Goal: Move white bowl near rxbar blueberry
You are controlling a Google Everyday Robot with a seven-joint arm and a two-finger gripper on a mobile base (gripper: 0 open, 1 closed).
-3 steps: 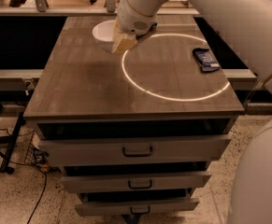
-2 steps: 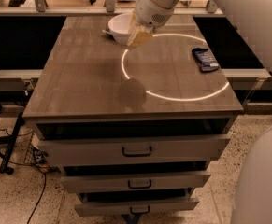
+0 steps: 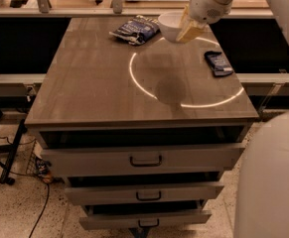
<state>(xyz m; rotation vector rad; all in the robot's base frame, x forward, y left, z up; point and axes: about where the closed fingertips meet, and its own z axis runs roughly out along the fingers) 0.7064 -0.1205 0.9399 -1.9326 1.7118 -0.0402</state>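
Note:
The white bowl (image 3: 170, 26) hangs above the back of the table, tilted, with its shadow on the tabletop below. My gripper (image 3: 187, 29) is shut on the bowl's right rim, its tan fingers (image 3: 190, 31) over the edge. The rxbar blueberry (image 3: 218, 63), a small dark blue wrapper, lies flat at the right side of the table, in front of and to the right of the bowl, apart from it.
A larger blue-and-white snack bag (image 3: 135, 29) lies at the back, left of the bowl. A bright ring of light marks the wooden tabletop (image 3: 89, 83). Drawers (image 3: 145, 158) stand partly open below. My white arm and body (image 3: 273, 172) fill the right side.
My gripper has carried the bowl to the right. The snack bag, hidden or out of view before, now shows.

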